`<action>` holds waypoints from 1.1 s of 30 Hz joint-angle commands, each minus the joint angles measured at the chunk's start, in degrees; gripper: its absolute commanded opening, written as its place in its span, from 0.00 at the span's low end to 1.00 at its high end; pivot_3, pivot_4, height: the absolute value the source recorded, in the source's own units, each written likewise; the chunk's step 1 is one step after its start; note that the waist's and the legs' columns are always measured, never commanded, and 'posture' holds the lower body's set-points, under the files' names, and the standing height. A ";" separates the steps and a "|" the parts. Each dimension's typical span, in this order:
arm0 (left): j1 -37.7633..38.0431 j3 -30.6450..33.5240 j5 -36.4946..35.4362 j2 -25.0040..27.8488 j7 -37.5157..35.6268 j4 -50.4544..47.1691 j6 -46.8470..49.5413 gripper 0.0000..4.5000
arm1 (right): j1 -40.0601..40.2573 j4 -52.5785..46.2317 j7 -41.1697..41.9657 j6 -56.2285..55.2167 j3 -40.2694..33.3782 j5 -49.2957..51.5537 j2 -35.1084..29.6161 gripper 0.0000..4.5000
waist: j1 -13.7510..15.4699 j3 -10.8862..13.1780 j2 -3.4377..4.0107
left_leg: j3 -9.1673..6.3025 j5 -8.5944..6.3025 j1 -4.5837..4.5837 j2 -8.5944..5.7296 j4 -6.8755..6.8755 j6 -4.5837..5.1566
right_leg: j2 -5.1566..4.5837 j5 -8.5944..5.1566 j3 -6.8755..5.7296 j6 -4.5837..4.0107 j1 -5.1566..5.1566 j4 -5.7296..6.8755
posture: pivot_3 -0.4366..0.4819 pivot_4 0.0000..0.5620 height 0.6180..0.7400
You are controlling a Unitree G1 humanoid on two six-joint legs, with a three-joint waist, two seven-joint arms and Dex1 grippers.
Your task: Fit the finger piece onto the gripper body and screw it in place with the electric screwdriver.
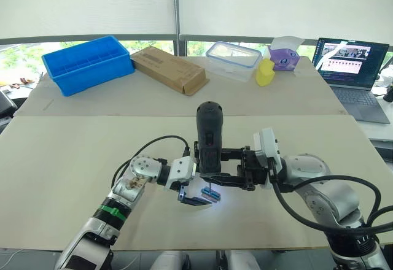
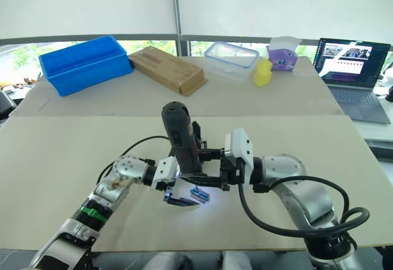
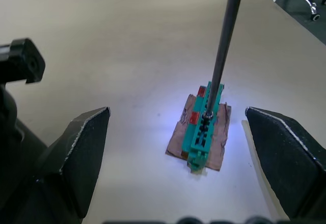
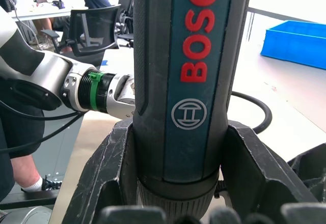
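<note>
One tool carries the work at this moment: the electric screwdriver [image 1: 209, 136] stands upright over the near middle of the counter [image 1: 73, 178], its thick dark barrel clamped between the two fingers of the right pincer [image 1: 228, 170], which close on it low down, near the collar. The wrist view shows ribbed grip panels on the barrel, so it should not slip; it looks rigid and top-heavy, and I judge the low hold sensible for keeping the bit steady, though the tall body above could lever sideways under a hard push. Its thin metal bit [image 3: 224, 40] runs down to a small green-and-brown block [image 3: 202, 132] lying flat on the counter in the tool's light, the tip resting on the block's top. That block looks light and loose, so likely to skid or twist if pressed off-centre. The left pincer [image 1: 198, 197] stands with its fingers apart, one on either side of the block and touching neither it nor the bit. At the far edge sit a blue bin [image 1: 87, 63], a cardboard box [image 1: 167, 69], a clear lidded tub [image 1: 233, 59] and a laptop [image 1: 353, 67].
</note>
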 commanded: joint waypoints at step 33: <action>4.55 8.26 1.07 -9.81 30.72 -3.28 13.13 1.00 | -4.52 -3.14 -1.62 3.01 -9.36 7.88 -6.88 0.43 | 1.01 0.01 -0.02 | -0.03 -0.02 0.50 0.03 -0.28 0.02 | -0.02 -0.01 0.00 0.01 0.52 -0.28 | 0.48 0.27 1.00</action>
